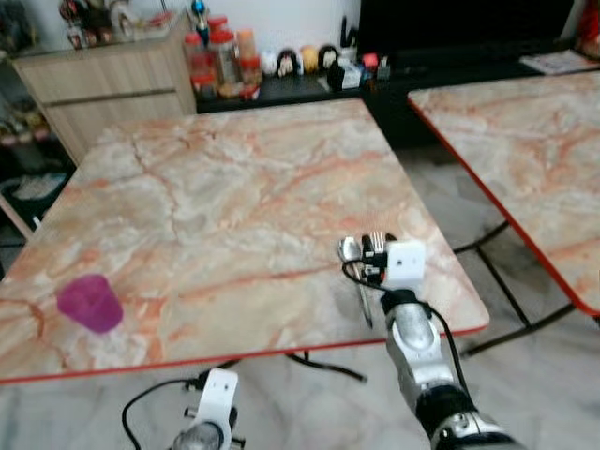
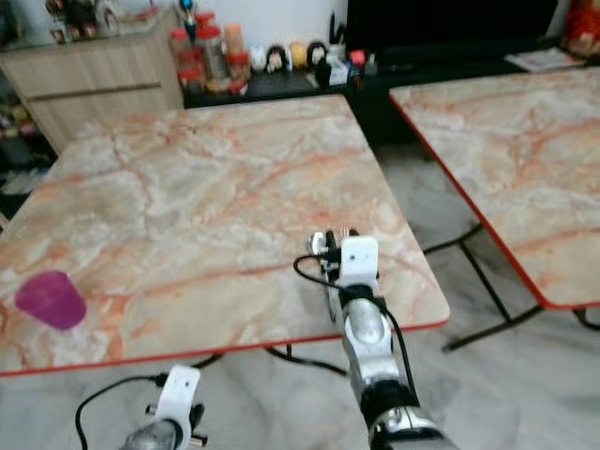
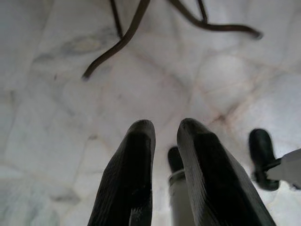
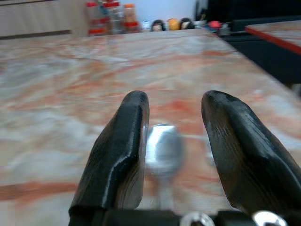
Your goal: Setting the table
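Note:
A silver spoon [image 1: 349, 249] and a fork [image 1: 376, 241] lie side by side on the marble table [image 1: 234, 178], near its front right corner. My right gripper [image 4: 174, 101] is open just above them. In the right wrist view the spoon's bowl [image 4: 162, 149] sits on the tabletop between the two fingers, and I cannot tell if they touch it. A pink cup [image 1: 90, 302] stands upright near the front left edge. My left gripper [image 3: 164, 127] hangs shut below the table's front edge, pointing at the floor.
A second marble table [image 1: 525, 159] stands to the right across a narrow gap of floor. A wooden cabinet [image 1: 103, 84] and a low dark shelf with jars [image 1: 220, 61] and figurines line the back wall. Metal table legs [image 3: 117, 44] cross the floor underneath.

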`<state>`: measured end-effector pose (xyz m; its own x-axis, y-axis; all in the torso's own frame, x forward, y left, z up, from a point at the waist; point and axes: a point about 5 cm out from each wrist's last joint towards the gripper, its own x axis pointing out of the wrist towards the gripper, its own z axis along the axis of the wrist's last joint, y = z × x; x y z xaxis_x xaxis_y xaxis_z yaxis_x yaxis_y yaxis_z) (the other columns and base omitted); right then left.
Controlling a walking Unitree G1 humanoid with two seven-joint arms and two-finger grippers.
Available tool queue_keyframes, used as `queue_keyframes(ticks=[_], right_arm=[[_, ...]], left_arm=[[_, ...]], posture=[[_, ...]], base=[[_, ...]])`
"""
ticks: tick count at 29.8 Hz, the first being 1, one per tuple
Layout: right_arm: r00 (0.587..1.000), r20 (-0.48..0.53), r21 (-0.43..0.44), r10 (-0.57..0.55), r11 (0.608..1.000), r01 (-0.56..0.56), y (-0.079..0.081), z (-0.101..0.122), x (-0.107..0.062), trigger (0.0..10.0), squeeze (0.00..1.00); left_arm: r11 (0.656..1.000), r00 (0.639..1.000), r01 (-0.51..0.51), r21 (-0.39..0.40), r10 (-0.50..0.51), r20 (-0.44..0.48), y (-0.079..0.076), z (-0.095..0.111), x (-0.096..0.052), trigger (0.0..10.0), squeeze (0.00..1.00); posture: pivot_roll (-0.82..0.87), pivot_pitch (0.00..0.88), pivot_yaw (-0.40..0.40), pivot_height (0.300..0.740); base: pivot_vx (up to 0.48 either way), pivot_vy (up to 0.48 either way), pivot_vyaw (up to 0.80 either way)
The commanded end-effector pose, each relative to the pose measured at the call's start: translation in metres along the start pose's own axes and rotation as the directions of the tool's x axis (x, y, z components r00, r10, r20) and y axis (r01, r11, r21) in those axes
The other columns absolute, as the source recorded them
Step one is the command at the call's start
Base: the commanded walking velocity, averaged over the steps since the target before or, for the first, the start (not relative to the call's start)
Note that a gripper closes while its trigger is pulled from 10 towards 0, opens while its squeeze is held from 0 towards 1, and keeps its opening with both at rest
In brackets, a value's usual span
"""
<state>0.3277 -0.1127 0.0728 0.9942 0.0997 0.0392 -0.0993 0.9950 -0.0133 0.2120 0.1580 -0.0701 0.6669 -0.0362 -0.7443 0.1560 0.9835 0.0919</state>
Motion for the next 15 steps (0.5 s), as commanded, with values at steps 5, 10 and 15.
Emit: queue_keyframes(ticks=[5, 10, 15], right_arm=[[0.999, -0.031, -0.012, -0.021, 1.000, 0.021, -0.001, -0.007, -0.005, 10.0, 0.00], [0.991, -0.098, -0.009, -0.095, 0.996, 0.094, -0.006, -0.011, -0.003, 10.0, 0.00], [0.982, -0.144, -0.007, -0.121, 0.993, 0.122, -0.006, -0.011, 0.002, 10.0, 0.00]], left_arm=[[1.000, 1.000, -0.005, 0.018, 0.005, -0.031, 0.003, -0.008, -0.002, 10.0, 0.00], [1.000, 0.999, 0.000, 0.027, 0.002, -0.049, 0.003, -0.011, -0.002, 10.0, 0.00], [1.000, 0.999, 0.003, 0.027, -0.001, -0.051, 0.003, -0.012, -0.002, 10.0, 0.00]], posture=[[-0.08, 0.000, 0.072, 0.740], [-0.08, 0.000, 0.075, 0.740], [-0.08, 0.000, 0.075, 0.740]], base=[[0.000, 0.000, 0.00], [0.000, 0.000, 0.00], [0.000, 0.000, 0.00]])
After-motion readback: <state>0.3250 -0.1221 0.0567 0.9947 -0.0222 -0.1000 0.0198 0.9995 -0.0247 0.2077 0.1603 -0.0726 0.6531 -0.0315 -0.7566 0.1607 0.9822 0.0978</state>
